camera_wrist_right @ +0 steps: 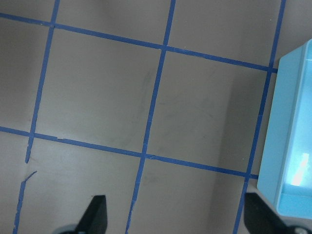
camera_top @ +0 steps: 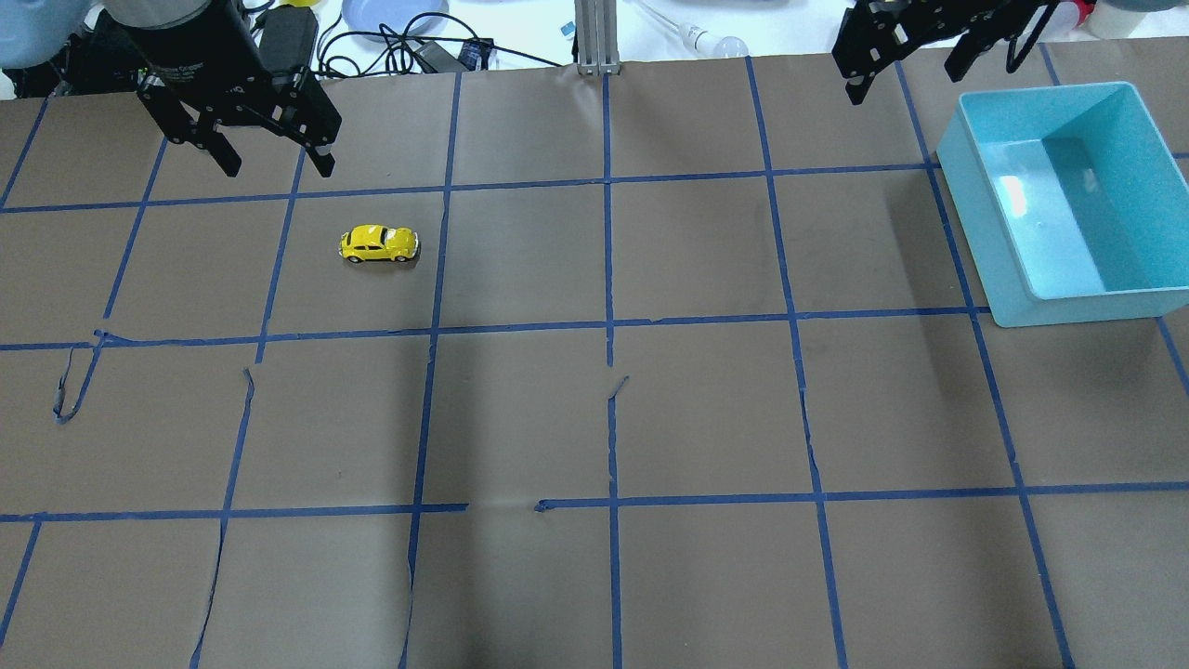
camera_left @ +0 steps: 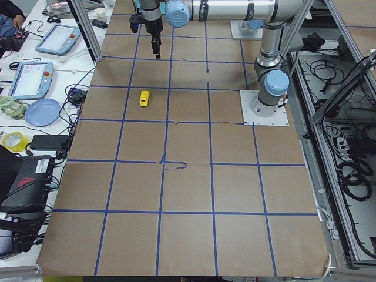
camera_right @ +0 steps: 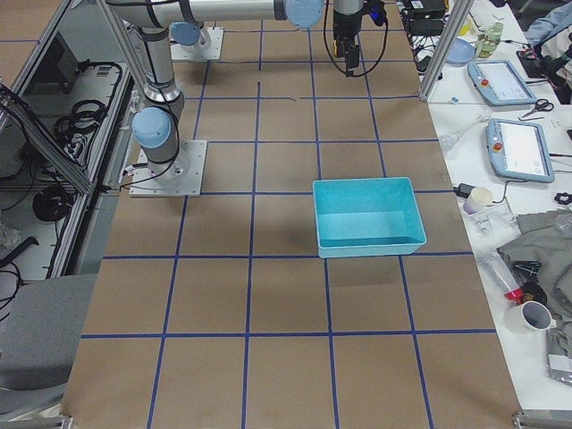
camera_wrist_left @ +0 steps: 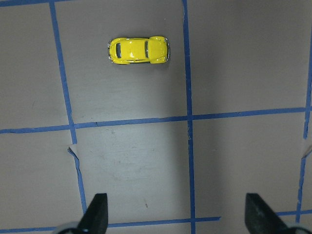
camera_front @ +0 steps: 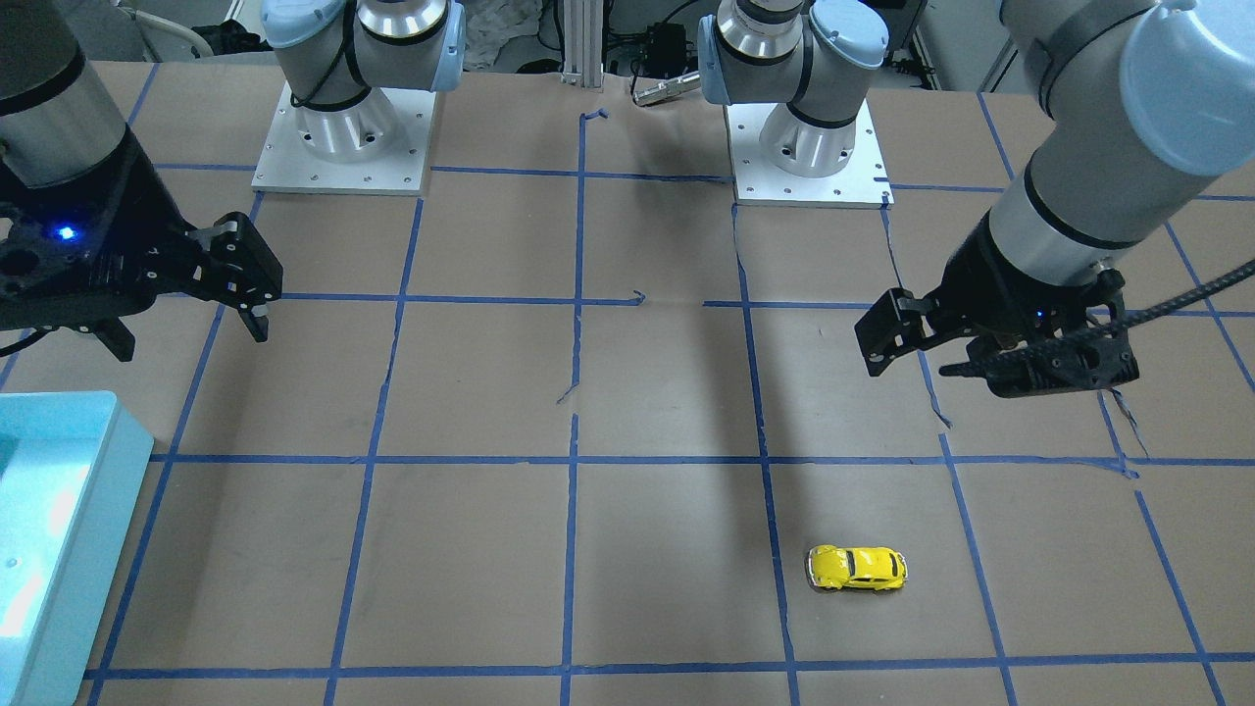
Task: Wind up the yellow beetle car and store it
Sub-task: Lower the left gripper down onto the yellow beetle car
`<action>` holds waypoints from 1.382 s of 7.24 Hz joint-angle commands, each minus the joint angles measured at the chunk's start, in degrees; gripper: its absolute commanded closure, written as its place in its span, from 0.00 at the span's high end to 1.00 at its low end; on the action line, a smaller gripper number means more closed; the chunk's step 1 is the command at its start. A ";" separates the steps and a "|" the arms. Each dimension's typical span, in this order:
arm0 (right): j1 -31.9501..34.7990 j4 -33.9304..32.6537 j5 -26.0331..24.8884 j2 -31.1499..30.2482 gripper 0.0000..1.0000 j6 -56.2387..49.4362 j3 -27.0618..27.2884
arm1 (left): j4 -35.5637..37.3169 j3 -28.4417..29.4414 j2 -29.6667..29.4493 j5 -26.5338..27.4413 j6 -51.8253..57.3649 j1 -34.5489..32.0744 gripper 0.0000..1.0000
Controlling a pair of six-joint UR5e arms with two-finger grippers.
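The yellow beetle car (camera_top: pixel 378 244) stands on its wheels on the brown paper, alone in one taped square; it also shows in the front view (camera_front: pixel 856 569), the left side view (camera_left: pixel 144 98) and the left wrist view (camera_wrist_left: pixel 138 50). My left gripper (camera_top: pixel 277 167) hangs above the table beyond the car, open and empty; in its wrist view (camera_wrist_left: pixel 176 209) the car lies ahead of the spread fingertips. My right gripper (camera_top: pixel 903 79) is open and empty, high near the far corner of the light-blue bin (camera_top: pixel 1068 311).
The open light-blue bin stands at the table's right side and looks empty inside; it also shows in the front view (camera_front: pixel 103 461) and the right wrist view (camera_wrist_right: pixel 287 122). Blue tape lines grid the paper. Cables and gear lie past the table's far edge.
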 commanded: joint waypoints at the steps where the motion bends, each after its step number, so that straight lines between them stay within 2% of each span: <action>1: -0.02 0.00 0.01 -0.01 1.00 0.00 0.00 | 9.51 -0.62 -2.31 0.07 -21.07 0.02 1.00; 3: 0.07 0.00 0.01 -0.01 1.00 0.00 0.00 | 21.11 -5.52 -4.95 0.24 -35.11 0.19 1.00; 4: -0.02 0.00 0.01 -0.09 1.00 0.00 0.00 | 24.74 -7.81 -6.70 0.50 -45.61 0.28 1.00; 5: -0.02 0.00 -0.08 -0.09 1.00 0.00 0.00 | 25.38 -8.88 -8.20 -0.02 -53.11 0.28 1.00; 8: 0.07 0.00 0.01 -0.09 1.00 0.00 0.00 | 28.81 -9.24 -13.82 0.15 -63.18 0.46 1.00; 10: 0.07 0.00 0.01 -0.09 1.00 0.00 0.00 | 30.22 -9.42 -16.55 -0.11 -64.43 2.04 1.00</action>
